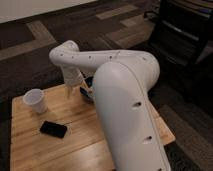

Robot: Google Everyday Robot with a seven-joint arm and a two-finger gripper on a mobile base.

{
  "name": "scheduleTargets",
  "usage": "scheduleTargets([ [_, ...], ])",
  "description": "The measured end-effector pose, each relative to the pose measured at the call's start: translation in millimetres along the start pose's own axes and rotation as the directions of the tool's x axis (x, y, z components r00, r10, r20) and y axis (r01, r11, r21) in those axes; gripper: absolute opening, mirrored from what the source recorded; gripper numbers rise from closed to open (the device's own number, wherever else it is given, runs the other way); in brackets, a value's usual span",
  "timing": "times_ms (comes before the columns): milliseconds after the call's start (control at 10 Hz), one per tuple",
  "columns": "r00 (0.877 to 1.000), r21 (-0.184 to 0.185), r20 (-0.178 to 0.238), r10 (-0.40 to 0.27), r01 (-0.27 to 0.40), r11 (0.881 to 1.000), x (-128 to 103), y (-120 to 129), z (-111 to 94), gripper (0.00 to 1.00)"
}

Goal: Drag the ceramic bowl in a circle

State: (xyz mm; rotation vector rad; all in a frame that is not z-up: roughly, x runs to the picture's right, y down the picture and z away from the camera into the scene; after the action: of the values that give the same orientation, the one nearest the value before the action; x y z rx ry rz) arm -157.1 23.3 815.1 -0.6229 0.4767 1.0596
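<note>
The ceramic bowl (89, 93) is a dark-blue bowl near the far edge of the wooden table (75, 145). Only its left part shows; the rest is hidden behind the big white arm (125, 100) in the foreground. My gripper (82, 90) hangs from the wrist straight down at the bowl's left side, open and well above the rim.
A white cup (36, 100) stands at the table's left, close to the gripper. A black phone (53, 129) lies in front of it. A dark chair (182, 35) stands at the back right on the carpet. The arm hides the table's right half.
</note>
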Motion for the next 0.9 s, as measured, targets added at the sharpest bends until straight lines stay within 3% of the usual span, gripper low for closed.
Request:
scheduleTargets([
  [400,0.997,0.009,0.016,-0.072,0.072,0.997,-32,-18,1,0.65],
  [900,0.992,0.042,0.037,-0.121,0.119,0.992,-76,-75,4,0.65],
])
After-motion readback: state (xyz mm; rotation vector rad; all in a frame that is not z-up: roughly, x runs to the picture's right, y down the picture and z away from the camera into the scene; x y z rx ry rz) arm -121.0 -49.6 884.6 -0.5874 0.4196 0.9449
